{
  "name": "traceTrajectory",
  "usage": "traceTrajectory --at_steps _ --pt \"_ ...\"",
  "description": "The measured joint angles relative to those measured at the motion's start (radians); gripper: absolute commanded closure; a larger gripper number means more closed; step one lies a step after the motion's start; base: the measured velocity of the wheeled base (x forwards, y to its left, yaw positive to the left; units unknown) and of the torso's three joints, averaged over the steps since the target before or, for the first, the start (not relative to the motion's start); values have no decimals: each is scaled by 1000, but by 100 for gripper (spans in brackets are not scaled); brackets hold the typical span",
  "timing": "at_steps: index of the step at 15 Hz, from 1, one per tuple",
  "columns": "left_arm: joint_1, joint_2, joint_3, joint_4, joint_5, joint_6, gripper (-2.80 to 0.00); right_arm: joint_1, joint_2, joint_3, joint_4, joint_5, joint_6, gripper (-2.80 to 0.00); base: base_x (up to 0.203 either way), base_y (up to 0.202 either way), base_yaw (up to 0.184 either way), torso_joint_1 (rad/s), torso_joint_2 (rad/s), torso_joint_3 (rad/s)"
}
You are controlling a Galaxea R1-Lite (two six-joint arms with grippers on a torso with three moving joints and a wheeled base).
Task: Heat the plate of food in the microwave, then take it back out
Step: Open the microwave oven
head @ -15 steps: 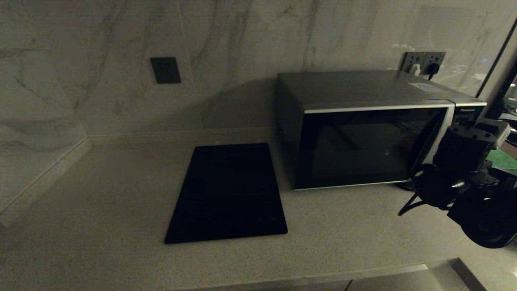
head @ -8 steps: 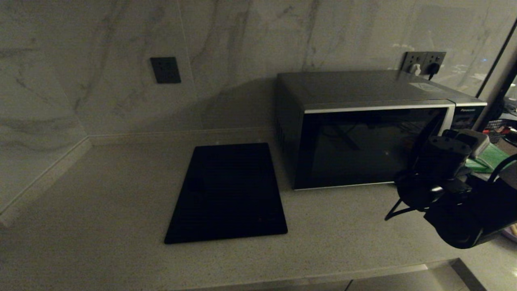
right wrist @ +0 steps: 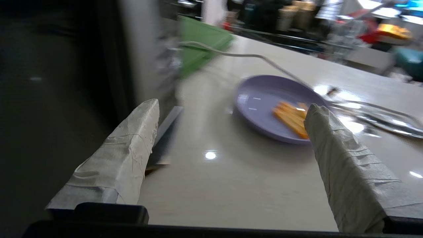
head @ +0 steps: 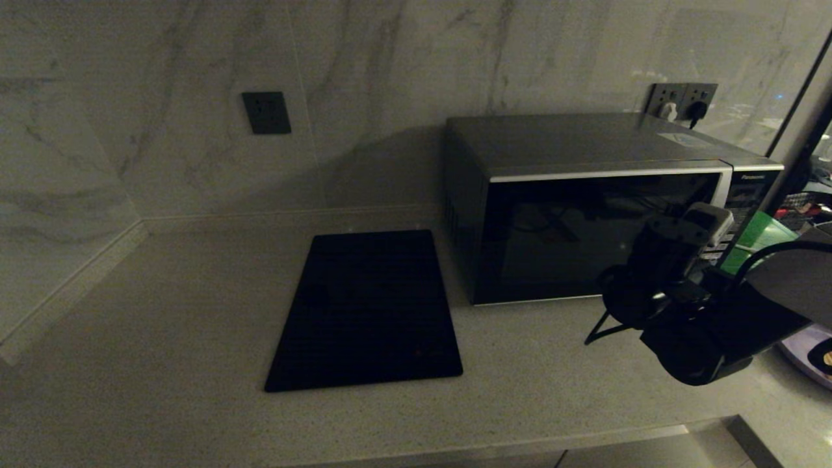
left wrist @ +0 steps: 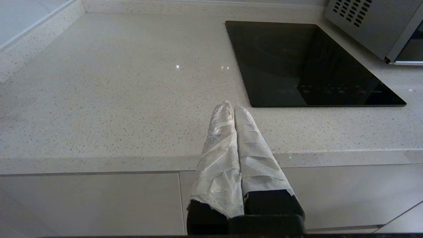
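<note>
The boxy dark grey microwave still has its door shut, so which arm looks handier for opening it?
Probably the right. The right gripper hangs open at the boxy dark grey microwave's right front corner. The left gripper is shut, low at the speckled counter's front edge, short of the flat black slab.

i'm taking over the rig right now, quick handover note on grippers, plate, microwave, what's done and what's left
Right gripper: open, empty, in front of the microwave's right end.
Left gripper: shut, empty, parked at the counter's front edge near the black slab.
Microwave: on the counter, door closed.
Plate of food: on the counter to the right of the microwave, untouched.
Done: nothing visible.
Left: open the door, load the plate, heat, take it out.
</note>
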Motion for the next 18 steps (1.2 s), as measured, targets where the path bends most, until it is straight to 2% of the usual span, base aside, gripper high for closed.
traceTrajectory --at_steps 5,12,18 --pt "0 0 0 -1 1 1 0 4 58 -92 -2 22 1 -280 0 0 0 0 0 0" --pt "0 0 0 0 0 0 0 -40 169 -263 -2 41 -20 -280 0 0 0 0 0 0" --pt "0 0 0 -1 0 0 0 -90 207 -314 -3 38 -39 -280 0 0 0 0 0 0"
